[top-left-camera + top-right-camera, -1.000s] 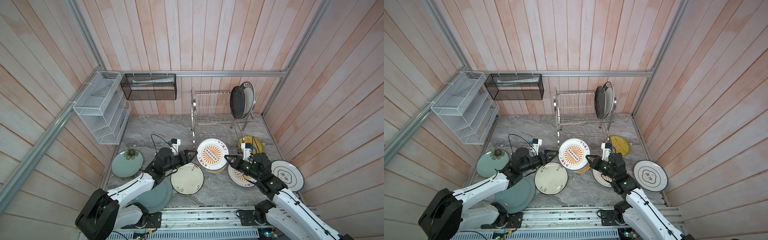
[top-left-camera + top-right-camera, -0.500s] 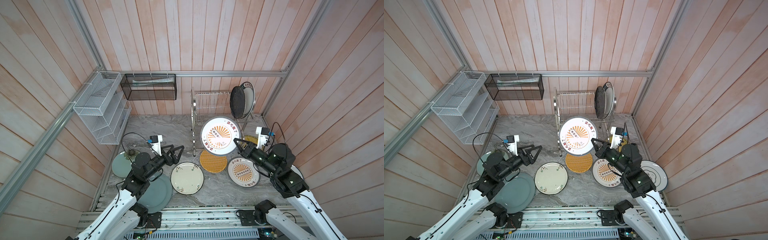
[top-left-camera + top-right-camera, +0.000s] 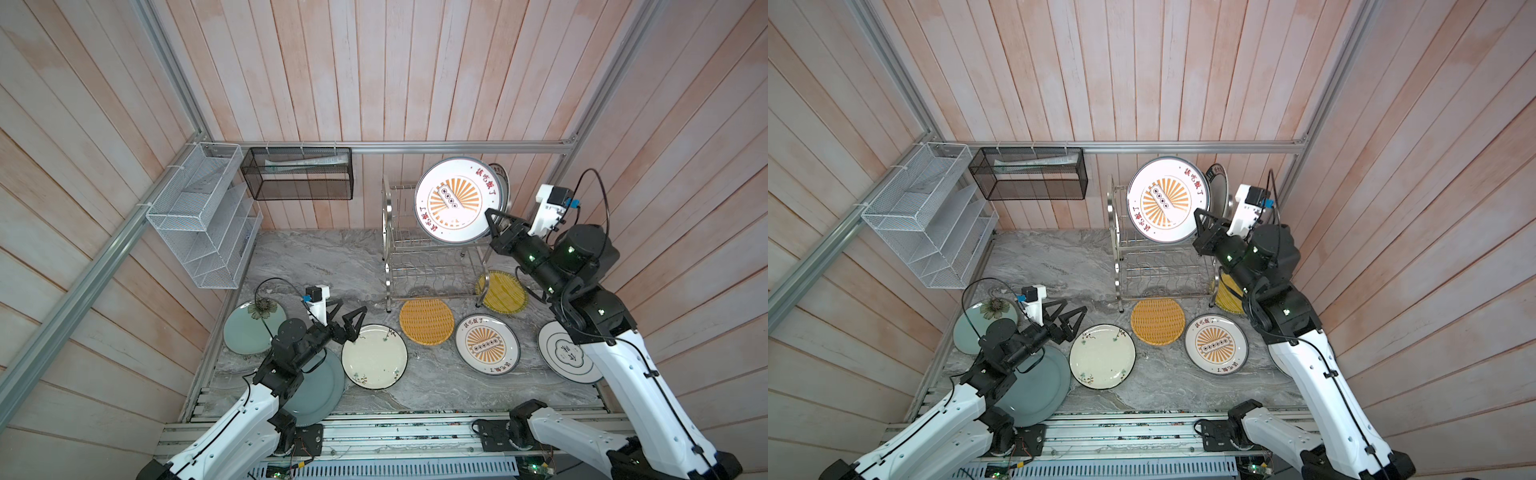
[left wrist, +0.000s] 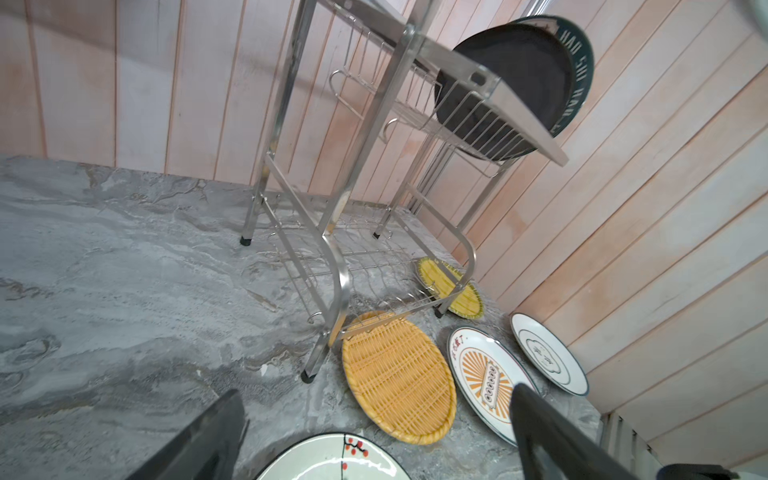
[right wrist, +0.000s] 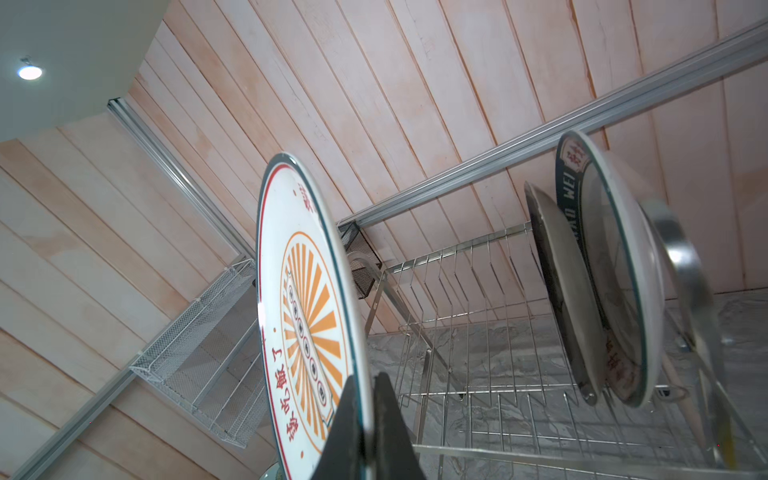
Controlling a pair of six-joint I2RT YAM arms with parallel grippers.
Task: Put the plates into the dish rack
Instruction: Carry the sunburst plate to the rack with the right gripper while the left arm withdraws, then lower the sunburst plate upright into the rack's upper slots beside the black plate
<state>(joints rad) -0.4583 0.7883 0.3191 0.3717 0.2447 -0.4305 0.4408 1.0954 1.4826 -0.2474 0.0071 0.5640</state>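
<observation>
My right gripper (image 3: 490, 216) (image 5: 365, 399) is shut on the rim of a white plate with an orange sunburst (image 3: 457, 199) (image 5: 307, 316). It holds the plate on edge above the dish rack's (image 3: 432, 266) (image 5: 478, 374) upper tier. A black plate (image 5: 557, 291) and a dark-rimmed plate (image 5: 615, 270) stand at that tier's far end. My left gripper (image 3: 349, 318) (image 4: 374, 392) hangs open and empty over the floor by a cream floral plate (image 3: 374, 357). An orange woven plate (image 3: 426, 322), a second sunburst plate (image 3: 486, 345), a yellow plate (image 3: 503, 291) and a blue-ringed plate (image 3: 561, 353) lie flat.
A teal plate (image 3: 249, 328) and a grey-blue plate (image 3: 320, 386) lie under my left arm. A white mesh organiser (image 3: 203, 216) and a black mesh basket (image 3: 299, 174) hang on the walls. Wooden walls close in on three sides.
My right gripper has lifted the sunburst plate off the orange woven plate up to the rack's top. My left gripper has opened wide and drawn back to the left.
</observation>
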